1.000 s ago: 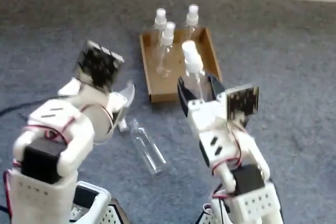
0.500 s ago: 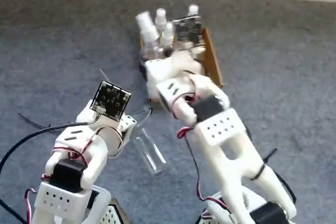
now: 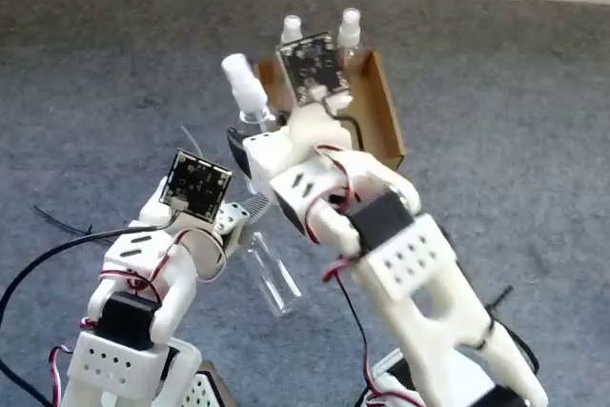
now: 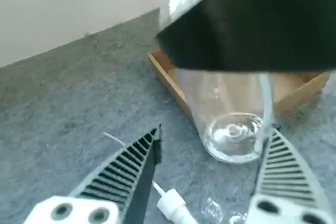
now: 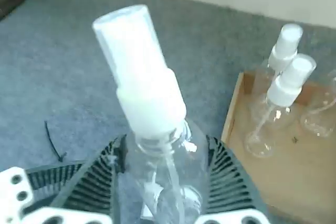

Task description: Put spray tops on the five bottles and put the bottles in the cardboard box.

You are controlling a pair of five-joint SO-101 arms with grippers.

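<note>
My right gripper (image 5: 165, 148) is clamped on a capped bottle (image 5: 149, 98), tilted, held up just left of the cardboard box (image 3: 386, 116) — my left gripper (image 4: 214, 132) gapes wide over a loose spray top (image 4: 170, 205) nearer in.

Soft, even light covers the grey worktop (image 3: 505, 92), bright throughout with no harsh glare. Shadows are faint and diffuse, gathering beneath the arms. Small white highlights glint on the clear bottle (image 5: 149, 103) gripped in the right pincer (image 5: 165, 171), strongest on its rounded base.
</note>
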